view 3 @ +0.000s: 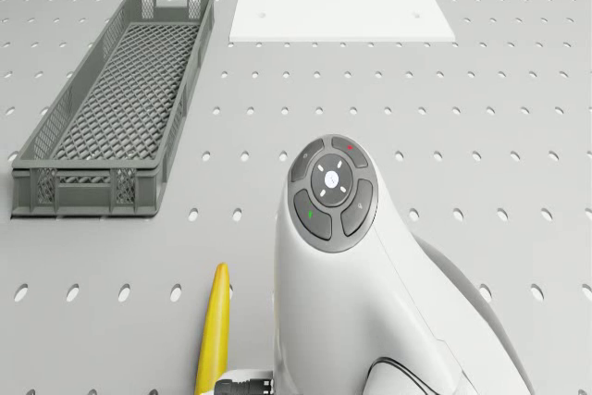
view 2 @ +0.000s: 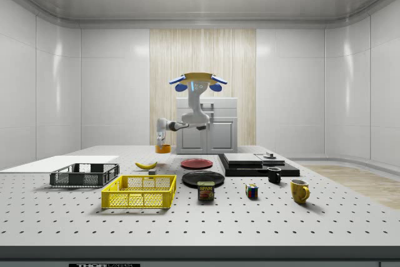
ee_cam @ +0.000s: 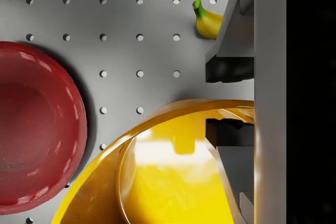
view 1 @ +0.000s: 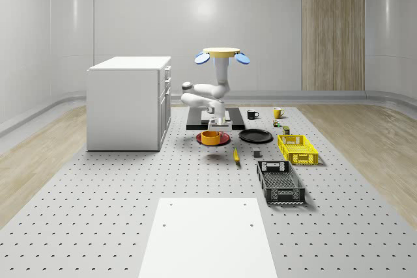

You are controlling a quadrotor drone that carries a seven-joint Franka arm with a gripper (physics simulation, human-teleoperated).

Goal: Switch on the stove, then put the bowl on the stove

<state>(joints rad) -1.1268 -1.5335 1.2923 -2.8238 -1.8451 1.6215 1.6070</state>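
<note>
Your white board [view 1: 207,237] lies nearest, well ahead of the end effector [ee_cam: 229,102]. Going left to right: the cabinet [view 1: 129,102] stands well off to one side, the drone [view 1: 221,55] hovers over the worktop [view 1: 98,206] near the stove [view 1: 195,122], and its end effector pinches the rim of the yellow bowl [view 1: 210,137], one finger inside and one outside, beside the red plate [ee_cam: 37,129]. Beyond it lie the banana [ee_cam: 208,22] and crates. That thin rim grip may slip, so you risk dropping the bowl in transit.

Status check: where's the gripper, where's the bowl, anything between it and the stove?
Drone hovering above table. Gripper shut on bowl rim, bowl lifted clear of table by red plate. Stove not yet reached; nothing in the way.
</note>
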